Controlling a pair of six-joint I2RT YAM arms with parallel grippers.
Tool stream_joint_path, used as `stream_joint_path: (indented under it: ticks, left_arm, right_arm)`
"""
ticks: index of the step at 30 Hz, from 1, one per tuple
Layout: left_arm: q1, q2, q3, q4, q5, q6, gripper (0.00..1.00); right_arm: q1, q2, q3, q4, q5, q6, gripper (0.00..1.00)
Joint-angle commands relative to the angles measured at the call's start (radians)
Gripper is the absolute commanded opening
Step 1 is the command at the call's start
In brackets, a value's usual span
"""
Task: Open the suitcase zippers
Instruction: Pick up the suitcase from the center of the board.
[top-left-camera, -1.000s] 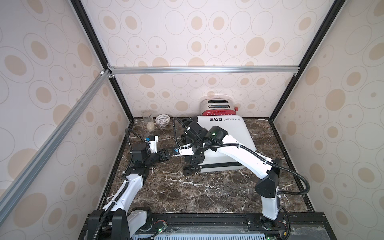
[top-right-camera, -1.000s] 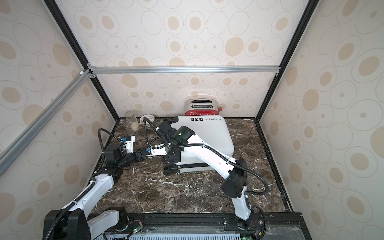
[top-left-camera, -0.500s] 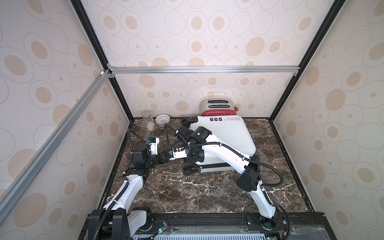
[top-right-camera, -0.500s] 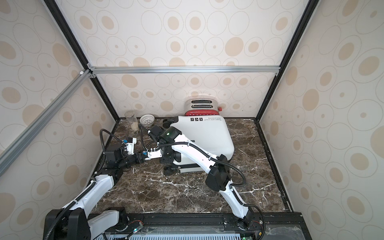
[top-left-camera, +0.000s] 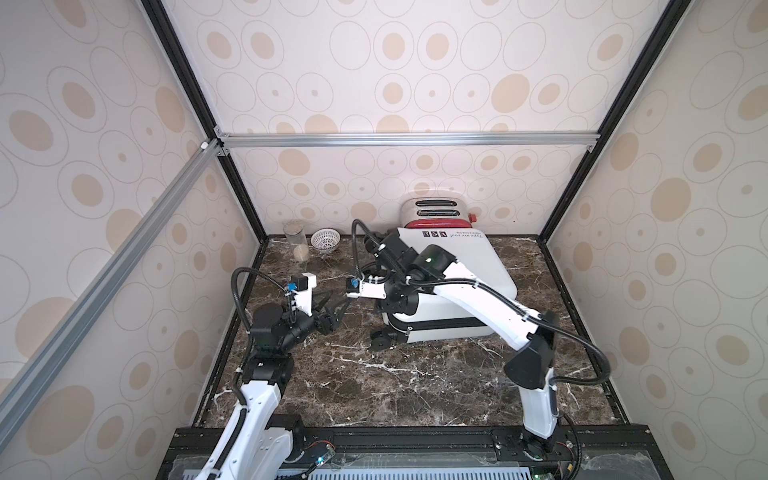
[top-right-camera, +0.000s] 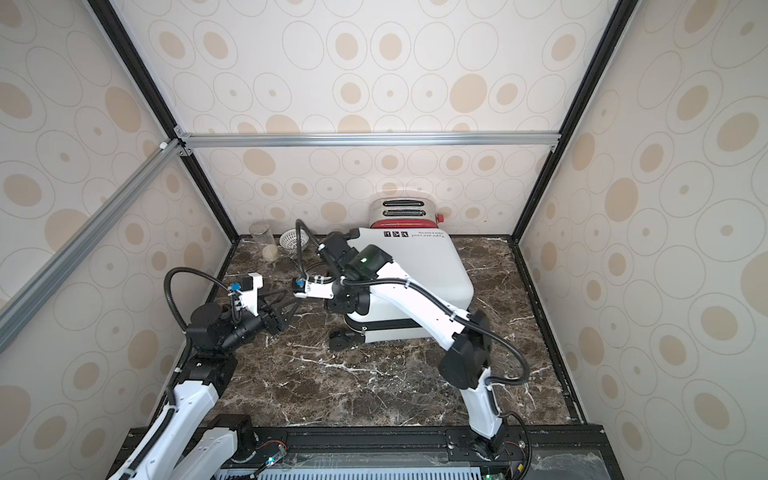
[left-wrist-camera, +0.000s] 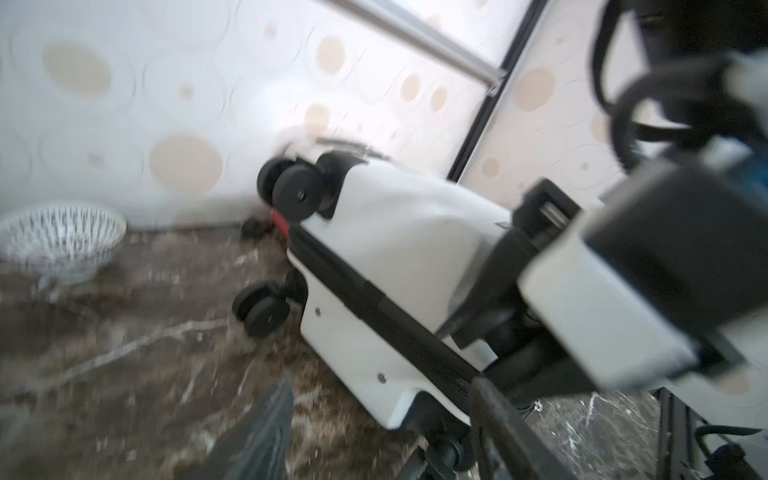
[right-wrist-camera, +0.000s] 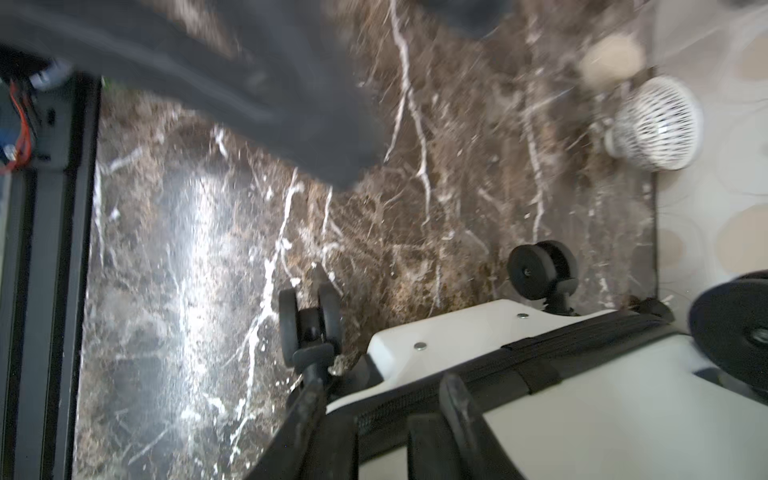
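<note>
- Barely begun, by the look of it: the white hard-shell suitcase (top-left-camera: 465, 266) lies flat at the back of the marble worktop (top-left-camera: 374, 386), wheels (top-left-camera: 380, 343) toward the robot's left. Its shell halves sit together. The black zipper band (right-wrist-camera: 590, 338) reads closed along the near side and round the wheel end, so the whole run appears left to open. What the case holds is hidden.
- The right arm (top-left-camera: 478, 299) reaches across the lid to the wheel end. Its jaws stand part-spread astride the seam near a corner. Whether they pinch a pull, the fabric or nothing cannot be told, and no metal pull shows plainly in any view.
- The left arm (top-left-camera: 255, 409) hangs over bare worktop near the wheel end, clear of the case, its jaws spread wide and empty.
- A red-and-chrome toaster (top-left-camera: 436, 210) stands at the back wall just behind the case; both slots look empty from above.
- A clear glass jar (top-left-camera: 296, 243) stands upright in the back left corner, with a pale beige layer at its bottom and nothing else inside.
- A white perforated bowl (top-left-camera: 325, 240) sits just beside the jar and appears empty.
</note>
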Motion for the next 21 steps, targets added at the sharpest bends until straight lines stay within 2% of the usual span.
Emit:
stream_joint_path:
  ticks: [1, 4, 8, 10, 14, 17, 21]
  left_arm:
    - [-0.041, -0.089, -0.064, 0.178, 0.021, 0.137, 0.65]
    - [-0.097, -0.122, -0.085, 0.173, -0.005, 0.214, 0.6]
    - [-0.238, -0.084, -0.09, 0.171, -0.098, 0.278, 0.52]
    - [-0.308, -0.054, -0.087, 0.184, -0.176, 0.288, 0.52]
    - [-0.42, 0.015, -0.033, 0.119, -0.282, 0.455, 0.55]
    - [-0.472, 0.063, -0.005, 0.102, -0.363, 0.534, 0.51]
    - [-0.595, 0.11, -0.034, 0.195, -0.517, 0.567, 0.51]
  right_arm:
    - [-0.056, -0.191, -0.076, 0.401, -0.178, 0.228, 0.0]
    - [-0.074, -0.224, -0.121, 0.46, -0.204, 0.265, 0.0]
    - [-0.076, -0.214, -0.119, 0.482, -0.206, 0.302, 0.0]
    - [-0.074, -0.207, -0.117, 0.495, -0.19, 0.318, 0.0]
    - [-0.074, -0.199, -0.123, 0.509, -0.185, 0.335, 0.0]
    - [-0.075, -0.202, -0.139, 0.531, -0.19, 0.348, 0.0]
    - [-0.073, -0.206, -0.158, 0.572, -0.189, 0.373, 0.0]
